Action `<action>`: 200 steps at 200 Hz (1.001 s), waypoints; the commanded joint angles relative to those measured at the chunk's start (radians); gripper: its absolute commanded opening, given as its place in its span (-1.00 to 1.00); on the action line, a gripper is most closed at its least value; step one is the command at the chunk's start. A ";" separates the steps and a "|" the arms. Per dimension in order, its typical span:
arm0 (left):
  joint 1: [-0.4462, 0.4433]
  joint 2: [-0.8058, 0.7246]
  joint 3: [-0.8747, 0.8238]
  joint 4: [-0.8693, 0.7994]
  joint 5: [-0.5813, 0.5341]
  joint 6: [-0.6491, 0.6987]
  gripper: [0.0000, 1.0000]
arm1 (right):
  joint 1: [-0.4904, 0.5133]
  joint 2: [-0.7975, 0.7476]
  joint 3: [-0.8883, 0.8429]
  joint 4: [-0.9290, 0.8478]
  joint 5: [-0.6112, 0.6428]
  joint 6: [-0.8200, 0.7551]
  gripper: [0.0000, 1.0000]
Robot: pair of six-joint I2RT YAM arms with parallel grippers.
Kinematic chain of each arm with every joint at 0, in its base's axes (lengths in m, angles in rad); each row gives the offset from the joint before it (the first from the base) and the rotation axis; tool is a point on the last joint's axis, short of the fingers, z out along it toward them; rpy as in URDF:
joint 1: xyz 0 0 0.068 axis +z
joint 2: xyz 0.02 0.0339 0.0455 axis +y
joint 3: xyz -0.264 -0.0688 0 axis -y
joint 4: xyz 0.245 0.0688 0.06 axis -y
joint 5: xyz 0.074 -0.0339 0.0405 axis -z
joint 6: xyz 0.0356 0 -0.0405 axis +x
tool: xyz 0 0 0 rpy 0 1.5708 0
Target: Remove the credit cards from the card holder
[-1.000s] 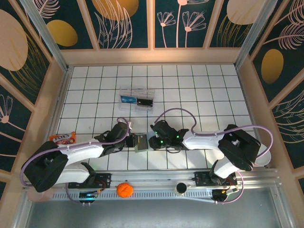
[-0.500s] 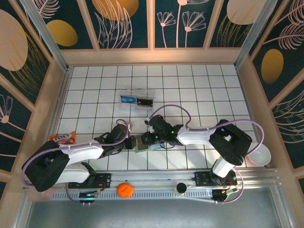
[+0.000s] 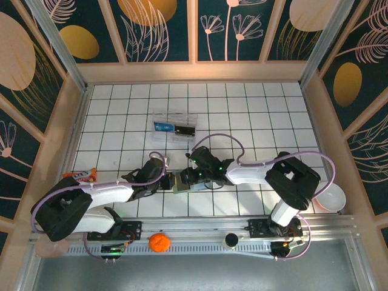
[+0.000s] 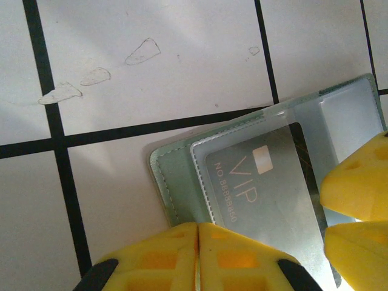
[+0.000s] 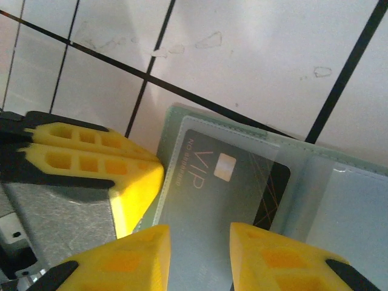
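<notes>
Fingers [image 4: 157, 257] of the left gripper [image 4: 199, 233] press together at the open card holder's [image 4: 176, 182] edge, the right gripper's [image 5: 200, 236] fingers [image 5: 273, 248] slightly spread over its card [image 5: 212, 182], on white black-lined tiles [image 3: 242, 115] within dark floral walls [image 3: 163, 30].

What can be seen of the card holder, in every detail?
The card holder lies open and flat on the white tiled table. It is of soft grey-green material with stitched edges and pale inner faces. One half has a clear pocket with a dark VIP card inside. The shut left gripper meets its edge; whether it pinches it, I cannot tell. The open right gripper stands over the card.
</notes>
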State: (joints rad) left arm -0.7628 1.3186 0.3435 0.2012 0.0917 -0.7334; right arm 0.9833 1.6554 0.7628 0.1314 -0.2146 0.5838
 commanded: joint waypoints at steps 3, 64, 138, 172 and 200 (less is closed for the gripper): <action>0.004 0.029 -0.003 -0.032 -0.027 0.012 -0.82 | -0.003 0.023 -0.020 -0.008 0.012 0.011 -0.37; 0.004 0.040 0.001 -0.029 -0.026 0.015 -0.87 | -0.003 -0.012 -0.044 -0.037 0.080 0.027 -0.37; 0.006 -0.001 0.025 -0.053 -0.013 0.025 -0.82 | 0.014 -0.070 -0.030 -0.031 0.084 -0.003 -0.30; 0.005 -0.115 0.051 -0.099 -0.018 0.035 -0.62 | 0.009 -0.138 -0.028 -0.044 0.087 -0.027 -0.27; 0.003 -0.065 0.052 -0.030 0.049 0.012 -0.72 | -0.021 -0.146 -0.049 -0.032 0.047 -0.009 -0.36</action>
State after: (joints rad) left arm -0.7628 1.2137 0.3725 0.1459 0.0959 -0.7139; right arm 0.9863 1.5284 0.7300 0.1032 -0.1555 0.5800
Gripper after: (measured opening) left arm 0.160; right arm 0.337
